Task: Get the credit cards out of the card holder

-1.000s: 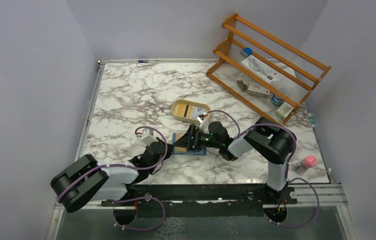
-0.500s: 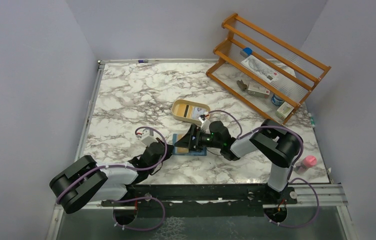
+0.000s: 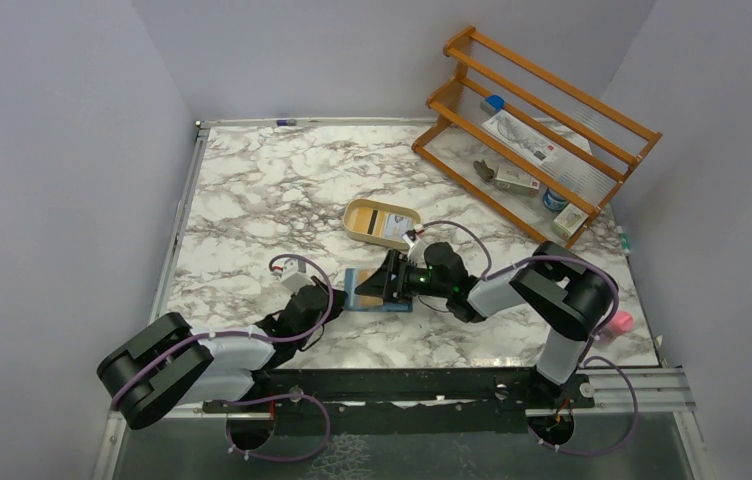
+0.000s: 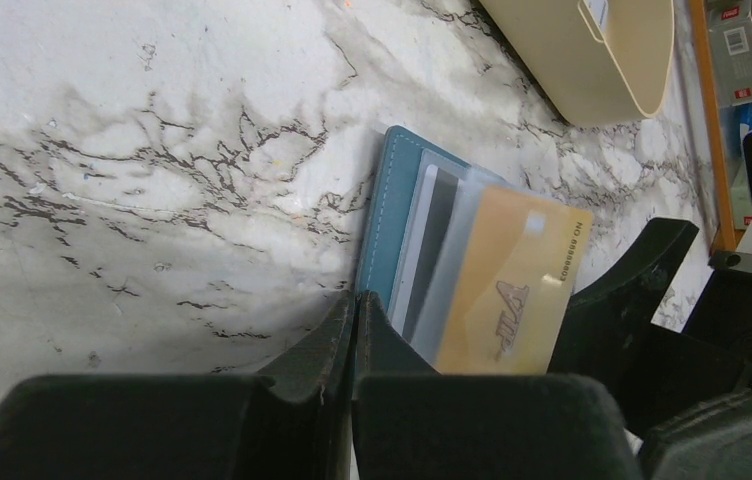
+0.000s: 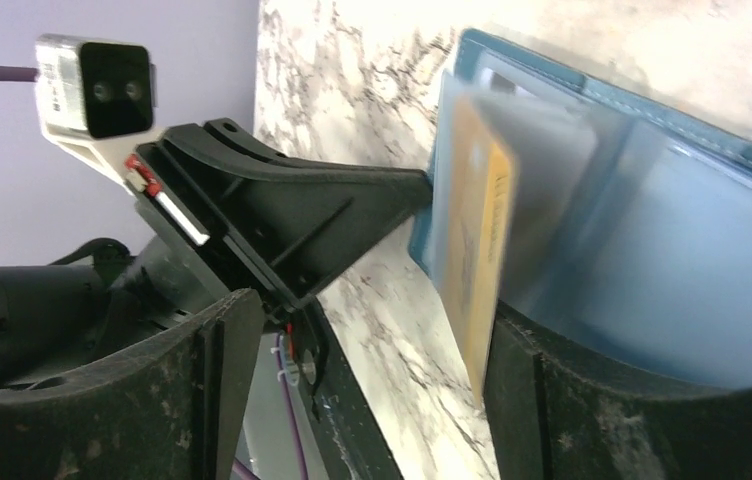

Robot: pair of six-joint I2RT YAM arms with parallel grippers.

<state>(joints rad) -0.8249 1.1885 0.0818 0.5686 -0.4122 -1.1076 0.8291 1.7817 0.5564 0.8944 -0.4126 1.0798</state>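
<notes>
A white, grey-veined marble tabletop between plain lilac walls carries one slatted wooden rack, one tan oval dish and, just nearer, one open teal folding card holder lying flat. Two credit cards show in it: one yellow-orange, sticking out, and one pale with a dark stripe. The left gripper pinches narrow on the holder's edge; the right gripper gapes wide beside the yellow card.

Marble-pattern table, plain grey walls left, far and right. Tan oval dish mid-table. Wooden slatted rack at far right, set at an angle, holding small boxes, a blue-capped item and a printed sheet. Pink object at near right table edge.
</notes>
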